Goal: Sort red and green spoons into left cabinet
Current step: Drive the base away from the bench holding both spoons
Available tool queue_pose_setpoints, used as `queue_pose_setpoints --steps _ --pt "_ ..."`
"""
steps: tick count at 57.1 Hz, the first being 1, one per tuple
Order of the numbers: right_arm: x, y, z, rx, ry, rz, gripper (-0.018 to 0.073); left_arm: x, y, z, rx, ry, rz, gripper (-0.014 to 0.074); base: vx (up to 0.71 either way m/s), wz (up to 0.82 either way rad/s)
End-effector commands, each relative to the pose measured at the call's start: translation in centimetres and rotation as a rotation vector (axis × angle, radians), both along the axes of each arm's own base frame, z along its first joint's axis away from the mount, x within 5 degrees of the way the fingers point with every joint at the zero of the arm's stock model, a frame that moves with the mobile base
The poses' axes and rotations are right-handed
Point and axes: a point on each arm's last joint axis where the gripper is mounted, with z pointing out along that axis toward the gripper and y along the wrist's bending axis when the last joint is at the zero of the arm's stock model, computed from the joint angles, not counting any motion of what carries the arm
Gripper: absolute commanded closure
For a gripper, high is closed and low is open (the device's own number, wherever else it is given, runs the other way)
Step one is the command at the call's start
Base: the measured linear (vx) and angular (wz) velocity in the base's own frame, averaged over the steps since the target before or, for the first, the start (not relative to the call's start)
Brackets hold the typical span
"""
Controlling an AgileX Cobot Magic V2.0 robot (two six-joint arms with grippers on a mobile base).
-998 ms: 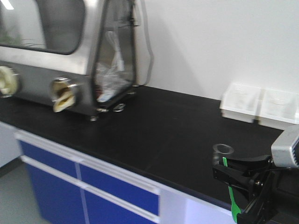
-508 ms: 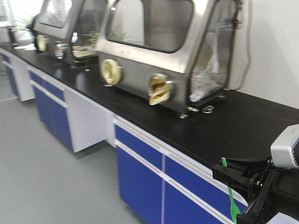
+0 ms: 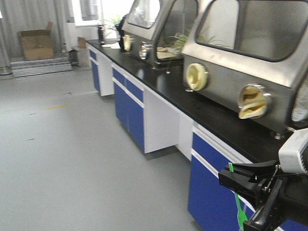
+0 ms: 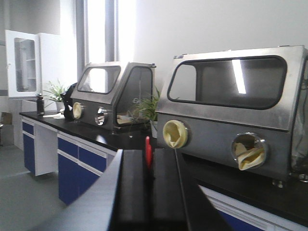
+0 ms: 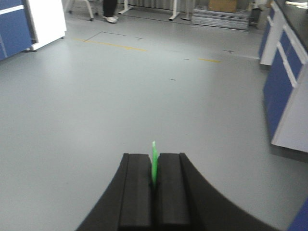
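Observation:
My right gripper (image 3: 223,177) sits at the lower right of the front view, shut on the green spoon (image 3: 236,198), which hangs down out of the jaws. In the right wrist view the green spoon (image 5: 153,150) stands edge-on between the closed fingers of the right gripper (image 5: 153,157), above bare floor. In the left wrist view my left gripper (image 4: 149,154) is shut on the red spoon (image 4: 148,147), whose tip pokes out past the fingers. The left gripper does not show in the front view. The grey metal shelving cabinet is out of view.
A long black-topped bench (image 3: 159,89) with blue drawers runs along the right, carrying steel glove boxes (image 3: 250,53). Grey floor (image 3: 72,159) lies to the left, with a cardboard box (image 3: 36,44) at the far wall. A white glass-door cabinet (image 4: 26,62) stands further along.
The whole view has swung left along the bench: the white bins and beaker have left the frame, the glove boxes slid right, and floor has come into view. The right gripper still holds the green spoon.

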Motion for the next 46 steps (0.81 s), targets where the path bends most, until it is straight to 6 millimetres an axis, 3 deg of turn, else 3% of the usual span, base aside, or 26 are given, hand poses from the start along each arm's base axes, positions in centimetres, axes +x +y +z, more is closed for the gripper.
queue_pose_setpoints --steps 1,46 --pt "-0.18 -0.09 1.52 0.046 -0.04 -0.01 0.0564 -0.33 -0.15 1.43 -0.041 -0.083 -0.029 0.0596 0.1 0.39" --pt "-0.18 -0.09 1.52 0.046 -0.04 -0.01 0.0564 -0.33 -0.15 1.43 -0.041 -0.083 -0.029 0.0596 0.13 0.38"
